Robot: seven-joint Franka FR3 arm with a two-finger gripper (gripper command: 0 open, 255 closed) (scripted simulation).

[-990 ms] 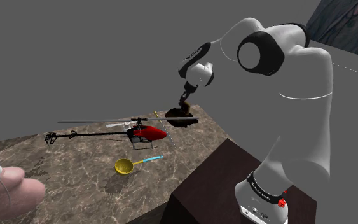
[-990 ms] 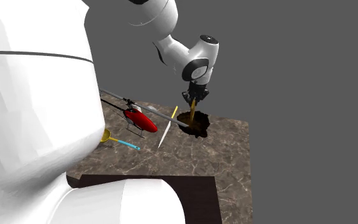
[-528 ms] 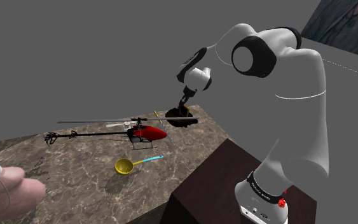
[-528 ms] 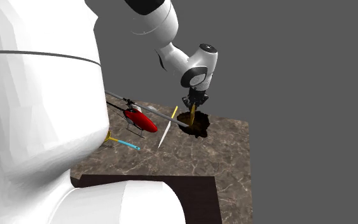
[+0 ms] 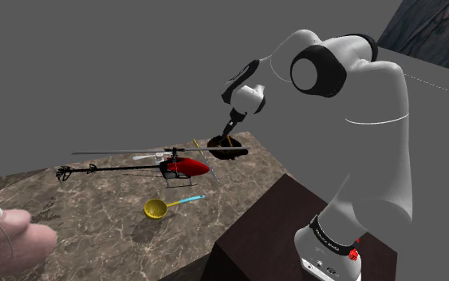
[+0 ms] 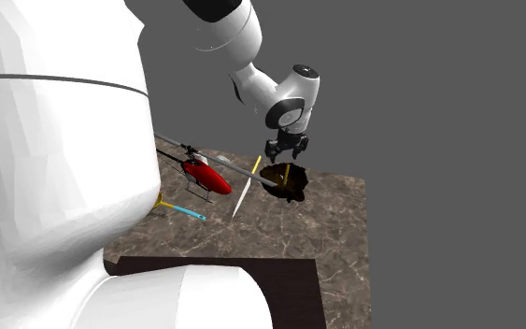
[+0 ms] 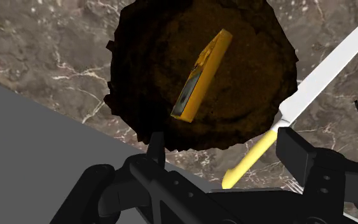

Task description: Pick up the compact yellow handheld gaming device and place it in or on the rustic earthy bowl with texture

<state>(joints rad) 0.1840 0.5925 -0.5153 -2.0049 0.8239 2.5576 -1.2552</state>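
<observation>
A rough dark brown bowl [image 7: 128, 70] sits near the far corner of the marble table [image 5: 111, 207]. The yellow handheld gaming device [image 7: 201, 75] lies tilted on edge inside it, apart from both fingers. My gripper [image 7: 225, 153] hangs a little above the bowl, open, with nothing between its fingers. From the side, the gripper [image 6: 287, 150] is straight over the bowl [image 6: 295, 193], and a sliver of the yellow device [image 6: 286, 175] shows inside. In the shoulder view the gripper [image 5: 230, 129] stands just above the bowl [image 5: 237, 152].
A red toy helicopter [image 5: 184, 167] stands beside the bowl; its long grey rotor blade [image 7: 327, 79] reaches past the bowl's rim. A yellow strainer with a blue handle [image 5: 157, 208] lies nearer the dark stand [image 5: 278, 231]. A pink object [image 5: 7, 239] sits at the shoulder view's lower left.
The fingers have opened and let go of the yellow device, which dropped from between them into the bowl. The hand had come down slightly before that.
</observation>
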